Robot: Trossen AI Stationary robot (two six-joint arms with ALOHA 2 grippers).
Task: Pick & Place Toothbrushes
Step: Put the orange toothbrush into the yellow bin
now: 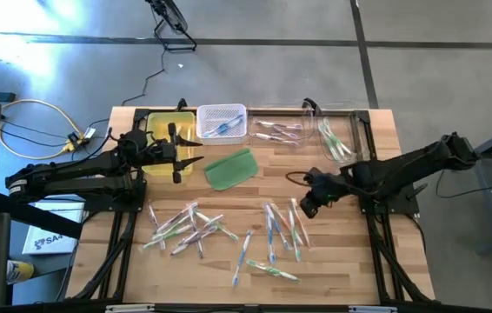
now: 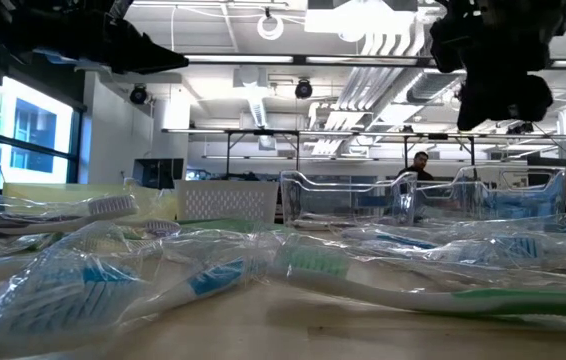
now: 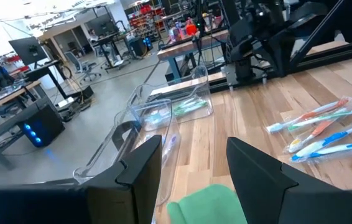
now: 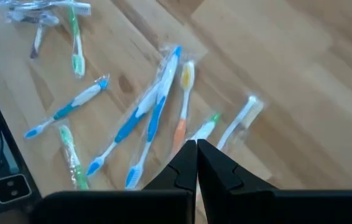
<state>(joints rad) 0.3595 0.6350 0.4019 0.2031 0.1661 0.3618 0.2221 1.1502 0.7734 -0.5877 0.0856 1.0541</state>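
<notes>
Wrapped toothbrushes lie flat on the wooden table in two loose piles, one at the near left and one at the near right. They have blue, green, orange and white handles and fill the low view's foreground. My right gripper hangs shut, slanting down, above the far edge of the right pile and clear of it. My left gripper stands open and level beside a flat green pad, with nothing between its fingers.
Along the far edge stand a yellow bin, a white basket with a blue toothbrush in it, and two clear trays holding a few toothbrushes. Bare wood lies between the two piles. A person shows in the room beyond.
</notes>
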